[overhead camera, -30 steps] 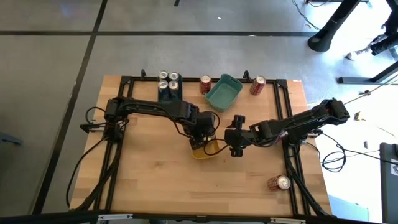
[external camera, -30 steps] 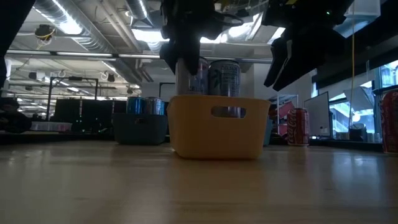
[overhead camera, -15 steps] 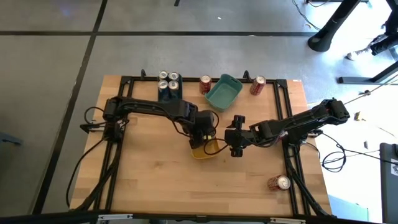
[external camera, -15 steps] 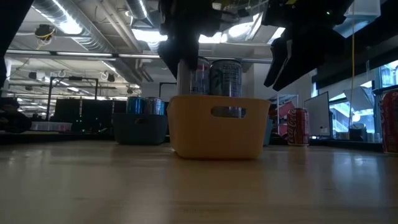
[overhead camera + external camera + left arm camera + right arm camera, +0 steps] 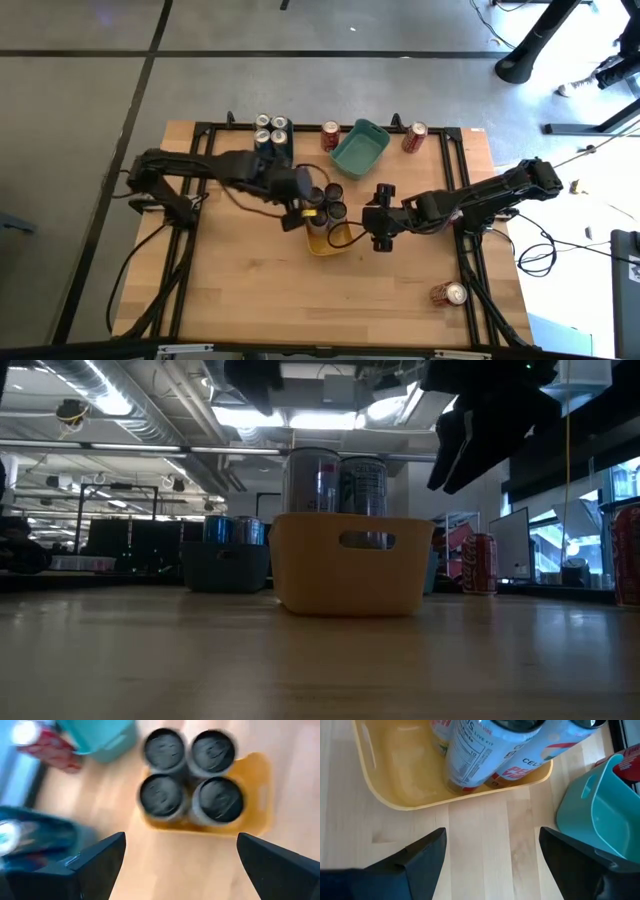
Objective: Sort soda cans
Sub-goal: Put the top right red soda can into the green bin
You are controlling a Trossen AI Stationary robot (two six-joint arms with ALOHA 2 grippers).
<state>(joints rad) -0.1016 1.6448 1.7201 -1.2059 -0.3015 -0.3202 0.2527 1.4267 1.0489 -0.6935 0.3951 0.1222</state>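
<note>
Left gripper [image 5: 292,205] now pulled back and up from the yellow bin [image 5: 322,245], where half a second ago sat low over its near-left corner; fingers spread wide apart and holding nothing, as seen in the left wrist view looking down between them. Left behind in the yellow bin: 4 silver-grey cans [image 5: 190,776] standing upright in a 2 by 2 block, crowded toward one end, with bare yellow floor at the other end in the right wrist view. Reads as a release just completed, so likely one more can sorted and the left arm free to fetch another. Right gripper [image 5: 379,229] hovering just beside the yellow bin on its other side, fingers open and empty, apparently waiting. Still outside any bin: a red can [image 5: 330,135] upright just beside the empty teal bin [image 5: 360,147], another red can [image 5: 414,137] standing at the far right of the frame, and a third red can [image 5: 447,294] upright near the front right edge. A dark bin [image 5: 271,148] at the far edge holding 4 upright cans. Remaining work probably the 3 red cans, likely bound for the teal bin.
</note>
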